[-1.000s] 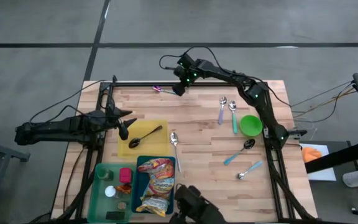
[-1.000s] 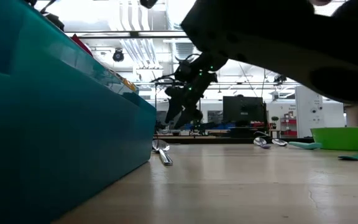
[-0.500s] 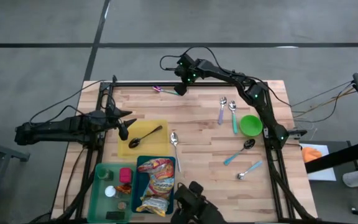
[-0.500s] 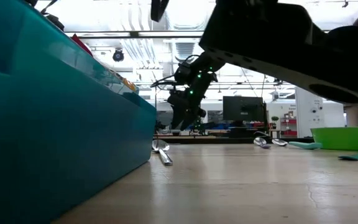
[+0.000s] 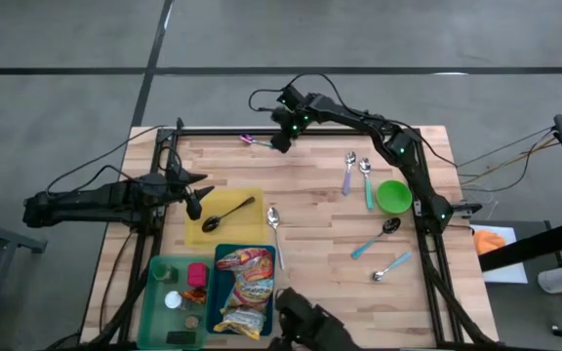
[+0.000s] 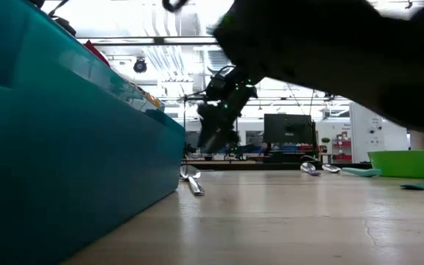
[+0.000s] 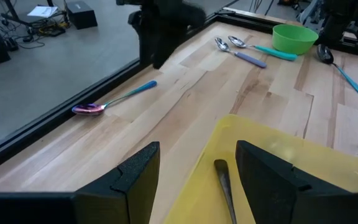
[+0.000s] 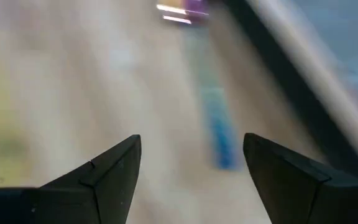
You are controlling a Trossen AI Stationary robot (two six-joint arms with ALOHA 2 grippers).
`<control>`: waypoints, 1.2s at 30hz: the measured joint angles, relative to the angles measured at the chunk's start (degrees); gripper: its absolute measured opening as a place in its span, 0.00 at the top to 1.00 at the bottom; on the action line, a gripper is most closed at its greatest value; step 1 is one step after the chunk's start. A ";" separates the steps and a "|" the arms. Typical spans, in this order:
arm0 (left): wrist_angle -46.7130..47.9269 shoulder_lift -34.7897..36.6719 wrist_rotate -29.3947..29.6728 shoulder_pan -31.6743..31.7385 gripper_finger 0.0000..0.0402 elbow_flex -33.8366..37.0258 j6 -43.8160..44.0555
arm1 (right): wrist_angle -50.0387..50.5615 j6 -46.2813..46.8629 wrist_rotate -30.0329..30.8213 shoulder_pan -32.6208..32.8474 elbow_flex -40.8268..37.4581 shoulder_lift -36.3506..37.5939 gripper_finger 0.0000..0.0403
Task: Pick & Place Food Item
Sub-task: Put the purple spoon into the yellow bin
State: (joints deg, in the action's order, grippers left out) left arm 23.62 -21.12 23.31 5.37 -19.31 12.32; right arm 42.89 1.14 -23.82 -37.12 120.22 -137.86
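Up at the far edge of the table (image 5: 320,219), the right gripper (image 5: 280,142) is held just above the boards, its fingers (image 8: 107,168) spread wide with nothing between them. A purple-bowled spoon with a blue handle (image 7: 112,101) lies just beyond those fingertips, right against the table's black rim; it is seen blurred in the right wrist view (image 8: 197,68).

Nearer the left side of the table, the left gripper (image 5: 192,203) is poised over the edge of a yellow tray (image 5: 247,226), its fingers (image 7: 135,171) parted and empty. A dark spoon (image 5: 228,213) rests inside that tray, its handle (image 7: 224,186) showing between the fingers.

At the near edge of the table, the food item, a colourful snack bag (image 5: 245,291), is lying in a teal bin (image 5: 217,292), beside a green bin (image 5: 156,292) of small items. A silver spoon (image 5: 274,222) is set just right of the yellow tray.

Toward the right side of the table, a green bowl (image 5: 393,196) sits among several more spoons (image 5: 356,174).
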 joint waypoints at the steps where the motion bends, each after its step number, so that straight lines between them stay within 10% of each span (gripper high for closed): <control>1: 0.07 -0.02 0.00 0.02 0.47 0.00 0.02 | -1.27 0.63 -3.94 -0.16 -0.08 0.00 0.30; 8: 0.45 -0.01 -0.01 0.02 0.47 0.00 0.01 | -17.68 9.41 -11.97 -0.62 -4.54 0.00 0.30; 27: 0.47 -0.02 -0.01 0.01 0.47 0.00 0.01 | -17.78 18.48 -19.37 -5.01 -10.96 0.07 0.30; 36: 0.47 0.00 -0.02 0.02 0.47 0.00 0.02 | -11.92 14.95 -10.39 -4.00 -8.89 0.02 0.30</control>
State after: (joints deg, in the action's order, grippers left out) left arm 24.10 -21.13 23.29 5.38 -19.31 12.34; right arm 30.96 16.09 -34.21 -41.12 111.33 -137.84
